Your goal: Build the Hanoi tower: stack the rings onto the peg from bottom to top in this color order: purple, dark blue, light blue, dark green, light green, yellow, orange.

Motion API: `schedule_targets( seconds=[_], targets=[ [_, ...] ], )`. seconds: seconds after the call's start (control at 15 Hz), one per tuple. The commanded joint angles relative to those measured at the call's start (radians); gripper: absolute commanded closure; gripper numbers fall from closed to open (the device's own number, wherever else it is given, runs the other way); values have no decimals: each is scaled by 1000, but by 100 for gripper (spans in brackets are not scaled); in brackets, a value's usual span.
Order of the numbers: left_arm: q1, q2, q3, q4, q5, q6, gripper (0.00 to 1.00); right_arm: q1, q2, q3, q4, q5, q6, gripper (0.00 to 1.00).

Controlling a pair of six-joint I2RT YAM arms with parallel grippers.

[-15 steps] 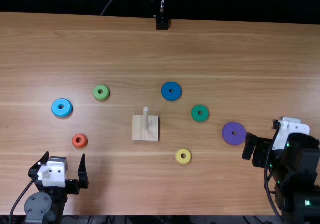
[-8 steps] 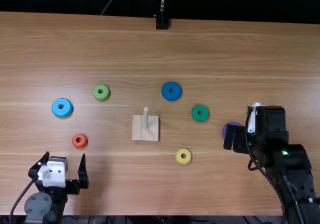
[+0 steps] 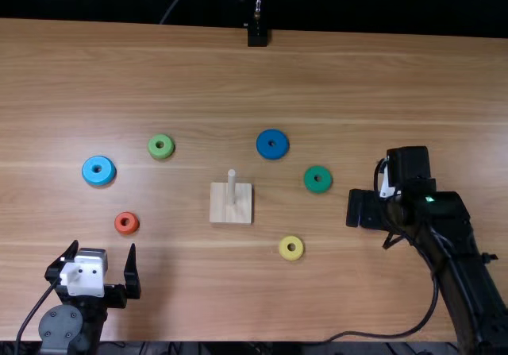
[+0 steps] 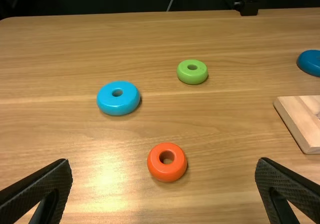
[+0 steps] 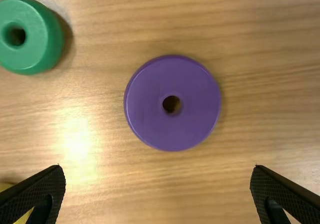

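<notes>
Mid-table: wooden base (image 3: 220, 210), peg (image 3: 232, 185) upright on it.
Right gripper (image 3: 364, 210): fingers spread wide, over the purple ring (image 5: 156, 103).
Purple ring: flat on the wood, right of the base.
Left gripper (image 3: 104, 246): spread too, at the table's near edge.
Right of the peg: dark blue ring (image 3: 263, 144) and dark green ring (image 3: 310, 180) farther back, yellow ring (image 3: 284, 249) nearer.
Left of the peg: light blue ring (image 3: 90, 171), light green ring (image 3: 167, 151), orange ring (image 3: 132, 226), all apart.
</notes>
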Motion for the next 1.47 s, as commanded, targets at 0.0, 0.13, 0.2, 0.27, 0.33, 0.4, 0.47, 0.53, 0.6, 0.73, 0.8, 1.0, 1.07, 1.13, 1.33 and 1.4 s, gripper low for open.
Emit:
schedule_targets(
  seconds=[0.0, 0.13, 0.2, 0.27, 0.33, 0.4, 0.47, 0.53, 0.6, 0.73, 0.8, 1.0, 1.07, 1.13, 1.33, 1.4],
  targets=[
    [-8, -12, -114, -45, -5, 2, 0, 5, 38, 41, -1, 4, 8, 0],
    [-10, -12, -114, -45, -5, 4, 0, 2, 78, 47, 8, 4, 6, 0],
    [-10, -12, -114, -45, -5, 2, 0, 2, 100, 57, 10, 4, 6, 0],
    [-10, -12, -114, -45, -5, 2, 0, 1, 123, 58, 10, 4, 6, 0],
    [-10, -12, -114, -45, -5, 2, 0, 1, 135, 58, 12, 4, 6, 0],
    [-8, -12, -114, -45, -5, 2, 0, -1, 141, 60, 12, 4, 6, 0],
    [-10, -12, -114, -45, -5, 4, 0, -2, 155, 67, 14, 4, 6, 0],
    [-8, -12, -114, -45, -5, 2, 0, -4, 176, 72, 14, 4, 6, 0],
    [-10, -12, -114, -45, -5, 2, 0, -8, 186, 74, 14, 4, 6, 0],
    [-10, -12, -114, -45, -5, 2, 0, -36, 207, 72, 52, 6, 4, 0],
    [-10, -12, -114, -45, -5, 2, 0, -41, 221, 72, 84, 6, 4, 0],
    [-10, -12, -114, -45, -5, 4, 0, -60, 242, 72, 124, 6, 3, 0],
    [-8, -12, -114, -45, -5, 2, 0, -60, 244, 72, 124, 6, 3, 0],
    [-10, -12, -114, -45, -5, 4, 0, -60, 249, 70, 124, 6, 3, 0],
    [-10, -12, -114, -45, -5, 4, 0, -62, 287, 70, 122, 6, 3, 0],
    [-8, -12, -114, -45, -5, 4, 0, -62, 288, 70, 122, 4, 4, 0]
  ],
)
